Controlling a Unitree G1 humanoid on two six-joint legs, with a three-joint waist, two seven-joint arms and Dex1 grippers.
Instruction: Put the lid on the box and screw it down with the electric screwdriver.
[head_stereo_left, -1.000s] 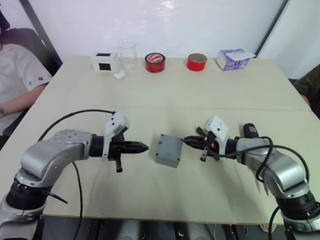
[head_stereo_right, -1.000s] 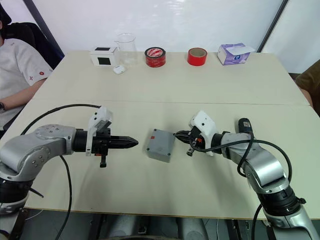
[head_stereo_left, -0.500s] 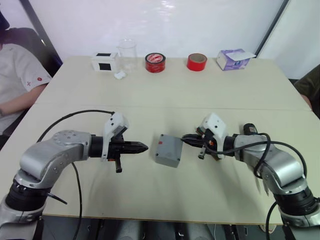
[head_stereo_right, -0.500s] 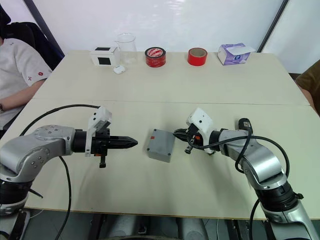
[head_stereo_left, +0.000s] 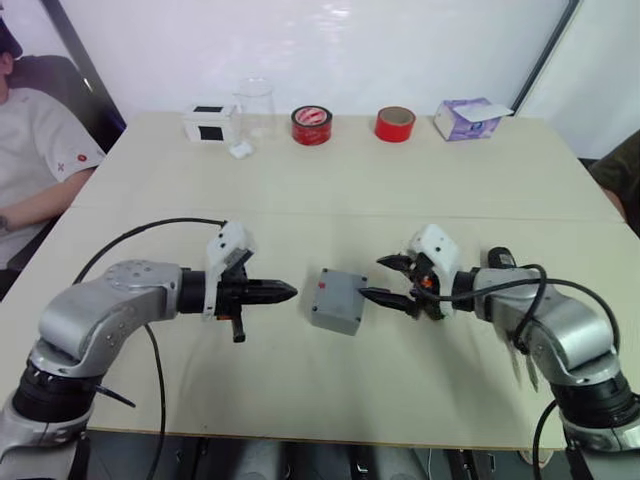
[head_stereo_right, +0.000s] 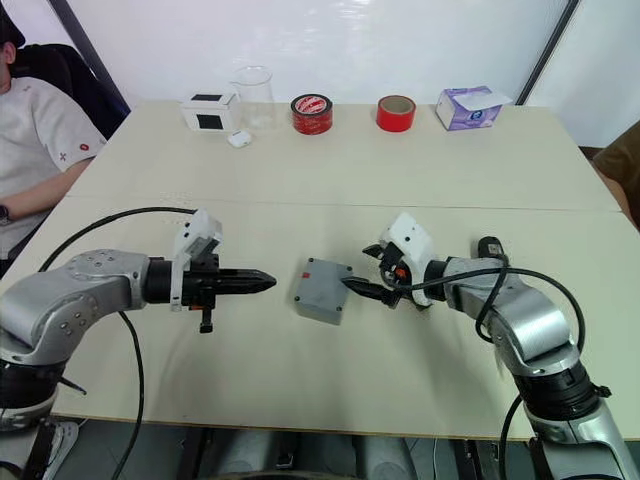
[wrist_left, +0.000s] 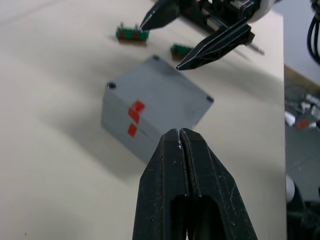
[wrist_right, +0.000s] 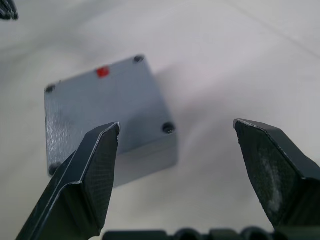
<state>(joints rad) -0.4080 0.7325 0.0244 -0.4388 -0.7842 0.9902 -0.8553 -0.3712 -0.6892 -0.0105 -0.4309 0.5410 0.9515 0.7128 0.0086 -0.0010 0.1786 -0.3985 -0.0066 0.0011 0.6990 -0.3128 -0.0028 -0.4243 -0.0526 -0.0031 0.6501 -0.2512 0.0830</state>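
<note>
The left gripper (head_stereo_left: 288, 292) hovers low over the table (head_stereo_left: 330, 180), fingers pressed together, tip pointing at the box (head_stereo_left: 337, 300). The box sits around the middle of the table's near half, lid (wrist_right: 102, 107) on top. Just beside it, the right gripper (head_stereo_left: 390, 280) faces it with fingers spread wide, holding nothing.
</note>
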